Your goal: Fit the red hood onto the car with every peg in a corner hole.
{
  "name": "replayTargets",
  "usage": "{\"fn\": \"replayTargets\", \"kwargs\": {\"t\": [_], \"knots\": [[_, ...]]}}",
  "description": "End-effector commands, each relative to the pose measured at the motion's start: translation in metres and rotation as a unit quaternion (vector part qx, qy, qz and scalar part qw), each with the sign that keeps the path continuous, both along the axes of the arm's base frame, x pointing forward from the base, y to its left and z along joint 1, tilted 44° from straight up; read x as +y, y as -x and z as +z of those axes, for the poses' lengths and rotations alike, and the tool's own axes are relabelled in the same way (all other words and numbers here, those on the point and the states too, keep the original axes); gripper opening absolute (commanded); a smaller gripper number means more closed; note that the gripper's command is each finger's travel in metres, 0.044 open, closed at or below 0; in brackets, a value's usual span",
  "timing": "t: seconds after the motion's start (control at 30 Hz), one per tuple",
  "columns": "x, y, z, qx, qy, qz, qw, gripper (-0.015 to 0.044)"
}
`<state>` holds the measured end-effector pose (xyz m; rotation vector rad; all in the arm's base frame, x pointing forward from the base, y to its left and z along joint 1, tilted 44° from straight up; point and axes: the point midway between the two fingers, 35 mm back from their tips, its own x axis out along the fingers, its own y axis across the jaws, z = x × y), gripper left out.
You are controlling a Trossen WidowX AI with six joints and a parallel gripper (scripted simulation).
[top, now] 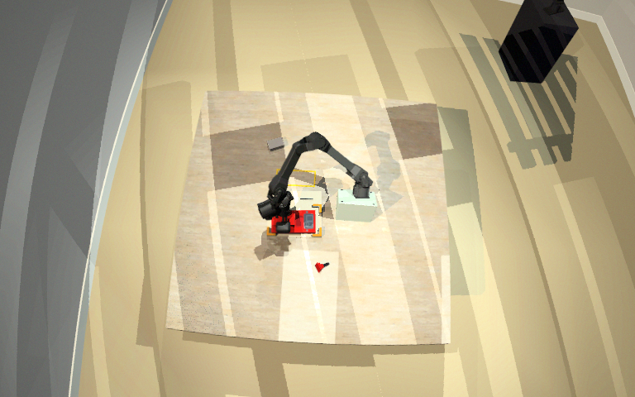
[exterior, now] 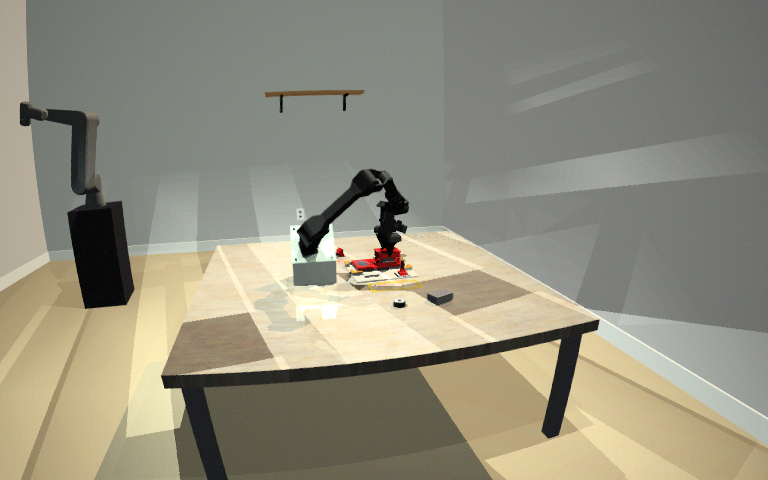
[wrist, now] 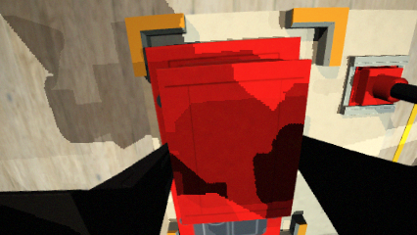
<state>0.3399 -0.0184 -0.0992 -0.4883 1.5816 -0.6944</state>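
My gripper (top: 283, 227) (exterior: 388, 249) (wrist: 232, 144) points down and is shut on the red hood (exterior: 387, 256) (wrist: 235, 113), one finger on each long side. The hood is above the far-from-base half of the red chassis (top: 298, 228) (exterior: 374, 263) (wrist: 245, 47), low over the deck, and looks roughly level and lined up with it. The chassis sits between the orange corners of the jig (top: 317, 235) (wrist: 338, 41). The hood hides the engine block, pegs and corner holes. I cannot tell whether the pegs are in the holes or whether the hood touches the deck.
Beside the chassis, a red piece (wrist: 367, 88) with a black rod stands in a grey holder. A yellow outline (top: 315, 178) (wrist: 406, 132), a grey block (top: 275, 143) (exterior: 440, 296) and a dark puck (exterior: 399, 303) are nearby. Another red piece (top: 319, 266) lies on the opposite side.
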Motion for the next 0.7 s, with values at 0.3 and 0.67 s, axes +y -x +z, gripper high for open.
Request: {"fn": "replayTargets", "kwargs": {"t": [0.3, 0.67], "knots": [[-0.0042, 0.0003, -0.0039, 0.001, 0.002, 0.004, 1.000, 0.0000], [-0.0076, 0.0011, -0.0078, 0.001, 0.002, 0.004, 1.000, 0.0000]]}}
